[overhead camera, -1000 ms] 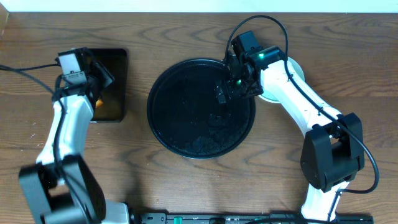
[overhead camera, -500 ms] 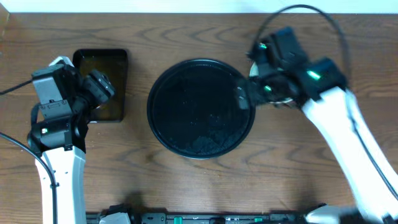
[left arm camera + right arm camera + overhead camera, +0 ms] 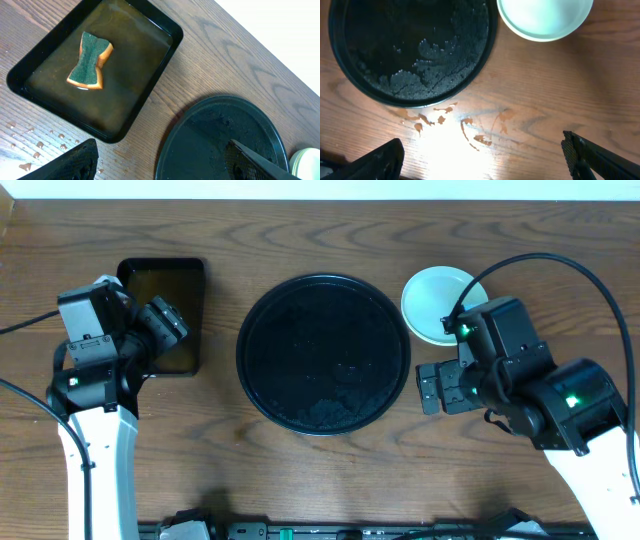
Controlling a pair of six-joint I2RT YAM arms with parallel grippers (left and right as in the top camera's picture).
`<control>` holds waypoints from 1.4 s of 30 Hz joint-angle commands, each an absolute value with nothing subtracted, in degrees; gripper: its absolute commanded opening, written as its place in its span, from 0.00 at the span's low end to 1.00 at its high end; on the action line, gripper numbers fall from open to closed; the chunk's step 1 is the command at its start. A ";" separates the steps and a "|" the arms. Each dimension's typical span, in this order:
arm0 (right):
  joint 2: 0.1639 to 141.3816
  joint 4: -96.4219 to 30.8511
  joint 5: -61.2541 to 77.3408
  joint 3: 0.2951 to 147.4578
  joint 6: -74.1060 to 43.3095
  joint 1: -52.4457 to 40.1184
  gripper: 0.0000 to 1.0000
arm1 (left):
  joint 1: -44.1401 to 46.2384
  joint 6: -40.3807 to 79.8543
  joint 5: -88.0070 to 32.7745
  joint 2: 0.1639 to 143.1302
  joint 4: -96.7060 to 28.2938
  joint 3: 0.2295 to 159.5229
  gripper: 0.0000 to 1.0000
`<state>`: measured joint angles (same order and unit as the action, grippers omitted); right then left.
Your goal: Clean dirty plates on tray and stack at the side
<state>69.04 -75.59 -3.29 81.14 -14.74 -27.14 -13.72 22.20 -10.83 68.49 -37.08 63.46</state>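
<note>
Both the left gripper (image 3: 165, 162) and the right gripper (image 3: 485, 160) hung empty, jaws wide apart. The round black tray (image 3: 322, 355) lay wet at centre, a pale mint plate (image 3: 438, 302) just beside its right rim, a sponge (image 3: 90, 60) in the rectangular tray (image 3: 20, 75)
</note>
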 commanded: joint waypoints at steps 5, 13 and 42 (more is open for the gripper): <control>67.88 -75.48 -4.45 81.21 -15.84 -27.75 0.99 | -13.65 21.67 -11.35 68.75 -37.21 63.59 0.81; 67.88 -80.47 -4.47 81.21 -15.81 -27.75 0.99 | -13.65 21.67 -11.35 68.75 -37.28 63.59 0.81; 41.63 -39.24 -2.83 39.18 -15.84 -20.82 0.99 | -13.65 21.67 -11.35 68.75 -37.28 63.59 0.81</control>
